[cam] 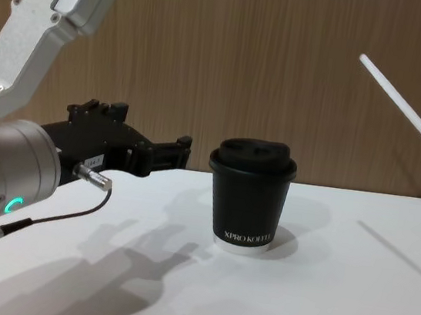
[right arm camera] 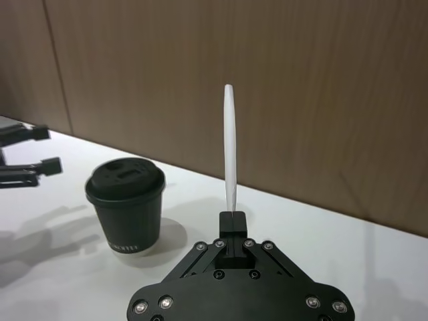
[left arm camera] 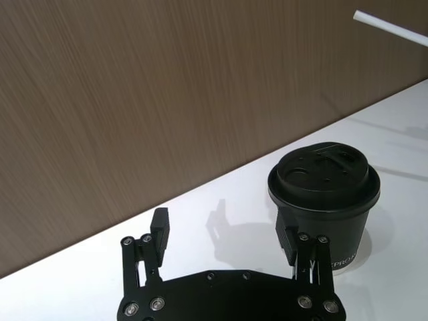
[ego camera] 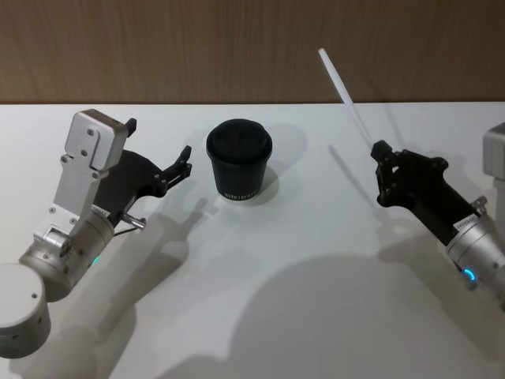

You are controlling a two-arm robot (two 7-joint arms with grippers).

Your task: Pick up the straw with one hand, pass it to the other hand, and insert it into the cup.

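- Right pincer, right of frame in the head view, is clenched on the white straw's lower end. The tip slants toward the top middle, clear of the counter.
- Left pincer, at left, sits released just beside the lidded coffee cup at centre.
- Worry is the handover — a thin straw could pivot or drop if the grips mistime, and the left arm might clip the cup.

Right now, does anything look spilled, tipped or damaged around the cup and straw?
Nothing stands out. The black lidded paper cup stands upright on the white table, no spill. The long white straw is straight, clamped in the right gripper, slanting upward. The open left gripper sits beside the cup, apart.
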